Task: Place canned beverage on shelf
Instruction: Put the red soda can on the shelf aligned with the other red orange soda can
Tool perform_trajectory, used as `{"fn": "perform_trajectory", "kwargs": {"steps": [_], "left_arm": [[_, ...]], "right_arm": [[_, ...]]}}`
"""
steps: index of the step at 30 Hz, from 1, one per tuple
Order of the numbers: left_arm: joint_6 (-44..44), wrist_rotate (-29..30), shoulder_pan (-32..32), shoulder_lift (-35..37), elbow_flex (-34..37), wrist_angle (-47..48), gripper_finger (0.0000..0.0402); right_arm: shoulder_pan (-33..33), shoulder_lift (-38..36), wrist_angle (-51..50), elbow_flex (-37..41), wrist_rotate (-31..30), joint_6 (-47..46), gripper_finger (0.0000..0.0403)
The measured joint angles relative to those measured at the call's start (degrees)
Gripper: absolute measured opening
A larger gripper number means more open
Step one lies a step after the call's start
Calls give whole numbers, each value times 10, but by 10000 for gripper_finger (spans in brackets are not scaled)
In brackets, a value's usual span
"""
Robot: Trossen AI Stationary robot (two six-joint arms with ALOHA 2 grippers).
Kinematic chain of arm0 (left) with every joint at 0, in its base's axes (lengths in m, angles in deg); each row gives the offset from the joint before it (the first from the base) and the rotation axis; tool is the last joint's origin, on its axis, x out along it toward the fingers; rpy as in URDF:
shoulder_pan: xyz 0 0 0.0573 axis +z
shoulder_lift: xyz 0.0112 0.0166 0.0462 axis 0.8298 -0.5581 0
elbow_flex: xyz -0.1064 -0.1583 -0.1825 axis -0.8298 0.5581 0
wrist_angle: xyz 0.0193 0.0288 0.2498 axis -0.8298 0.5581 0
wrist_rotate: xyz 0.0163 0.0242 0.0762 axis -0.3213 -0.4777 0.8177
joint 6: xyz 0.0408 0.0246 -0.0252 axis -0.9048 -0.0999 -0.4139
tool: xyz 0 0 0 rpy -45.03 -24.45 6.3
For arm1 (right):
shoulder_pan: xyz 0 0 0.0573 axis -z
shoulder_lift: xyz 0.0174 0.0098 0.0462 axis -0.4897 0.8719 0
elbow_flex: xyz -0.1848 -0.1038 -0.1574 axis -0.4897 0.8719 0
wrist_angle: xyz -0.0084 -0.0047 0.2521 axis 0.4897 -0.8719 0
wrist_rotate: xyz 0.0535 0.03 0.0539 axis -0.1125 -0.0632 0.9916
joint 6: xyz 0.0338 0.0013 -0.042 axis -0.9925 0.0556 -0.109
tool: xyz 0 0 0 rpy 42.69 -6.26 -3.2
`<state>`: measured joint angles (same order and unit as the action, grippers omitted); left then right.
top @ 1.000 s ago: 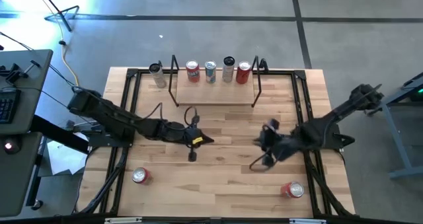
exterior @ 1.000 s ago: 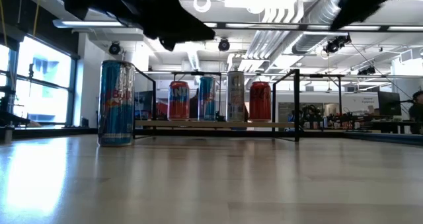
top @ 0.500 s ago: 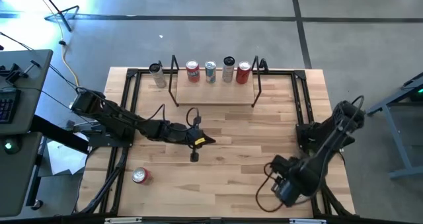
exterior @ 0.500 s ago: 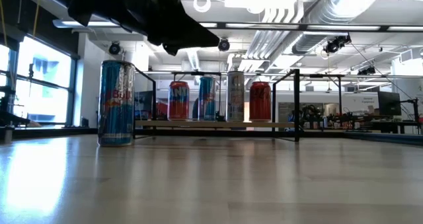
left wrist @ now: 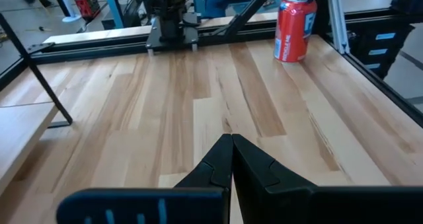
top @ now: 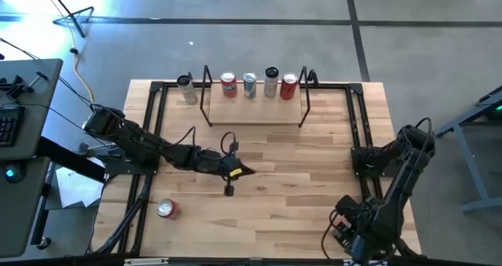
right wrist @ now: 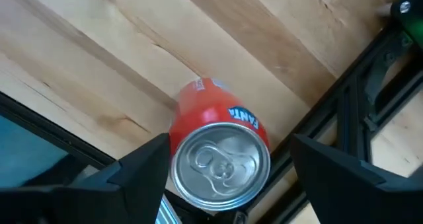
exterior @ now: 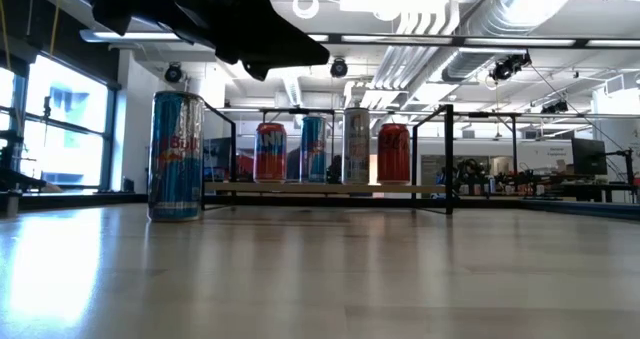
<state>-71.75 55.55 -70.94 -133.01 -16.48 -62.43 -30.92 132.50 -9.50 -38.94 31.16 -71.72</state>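
Note:
A red Fanta can [right wrist: 221, 151] stands upright on the wooden table near its near right corner; it also shows in the left wrist view [left wrist: 294, 26]. My right gripper [right wrist: 228, 148] hangs over it, pointing down and open, one finger on either side of the can's top without touching it. In the high view that gripper [top: 351, 238] hides the can. My left gripper [top: 248, 170] is shut and empty, a little above the table's middle [left wrist: 231, 145]. The shelf [top: 255, 101] at the far edge carries several upright cans.
A tall blue-and-silver can [top: 186, 88] [exterior: 176, 154] stands on the table left of the shelf. Another red can [top: 165, 209] stands near the near left corner. A black metal frame [right wrist: 357, 112] runs along the table's edge close beside the Fanta can.
My right gripper has swung from right of the table's middle toward the near right corner, turning from slanted to pointing straight down, and now hangs over the red can, hiding it in the high view. No can has moved.

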Motion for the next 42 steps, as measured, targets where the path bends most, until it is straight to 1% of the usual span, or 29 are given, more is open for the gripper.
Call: {"fn": "perform_trajectory", "kwargs": {"steps": [8,17,30,36,39,42], "left_arm": [[0,10,-10,0,0,-1,0],[0,13,-13,0,0,0,0],[4,13,-13,0,0,10,0],[6,13,-14,0,0,11,0],[7,13,-15,0,0,11,0],[15,20,-19,0,0,12,0]], "right_arm": [[-25,1,12,0,-30,-27,296],[-25,33,26,1,-18,-17,295],[-24,40,32,1,-17,-16,295],[-24,36,82,47,-19,4,295],[-14,36,83,52,-17,18,285],[0,40,69,38,-10,49,263]]}}
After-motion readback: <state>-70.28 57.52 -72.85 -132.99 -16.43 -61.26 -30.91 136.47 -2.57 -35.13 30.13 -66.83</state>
